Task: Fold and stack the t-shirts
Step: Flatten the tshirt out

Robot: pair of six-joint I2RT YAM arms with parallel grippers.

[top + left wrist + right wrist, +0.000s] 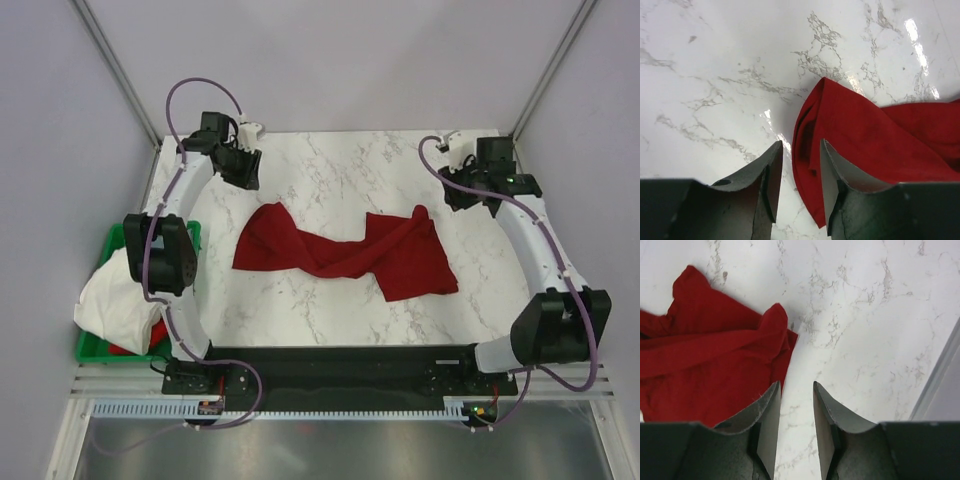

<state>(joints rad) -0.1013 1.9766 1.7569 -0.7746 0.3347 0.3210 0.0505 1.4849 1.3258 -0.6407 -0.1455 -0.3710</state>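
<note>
The marble desk (330, 160) is carrying one dark red t-shirt (340, 255), which is lying crumpled across the middle and narrowing to a rope-like twist between a bunched left part and a flatter right part. That twist is posing the main risk. If one arm is pulling a corner while the other end is unanchored, the garment is likely to be sliding over the glossy surface rather than spreading, and the twist to be tightening. At the left desk edge a green bin (95, 350) is holding a white t-shirt (112, 295) that is spilling over its rim. The left arm is standing right beside it, so a wide elbow sweep could be dragging that cloth out. The left gripper (800, 145) is hovering over the folded edge at the red t-shirt's far left end, jaws slightly parted and holding nothing. The right gripper (796, 385) is hovering just off the far right corner, likewise parted and empty. Both edges are lying doubled over, so a pinch here is risking catching two layers at once, or closing on bare desk and missing.
</note>
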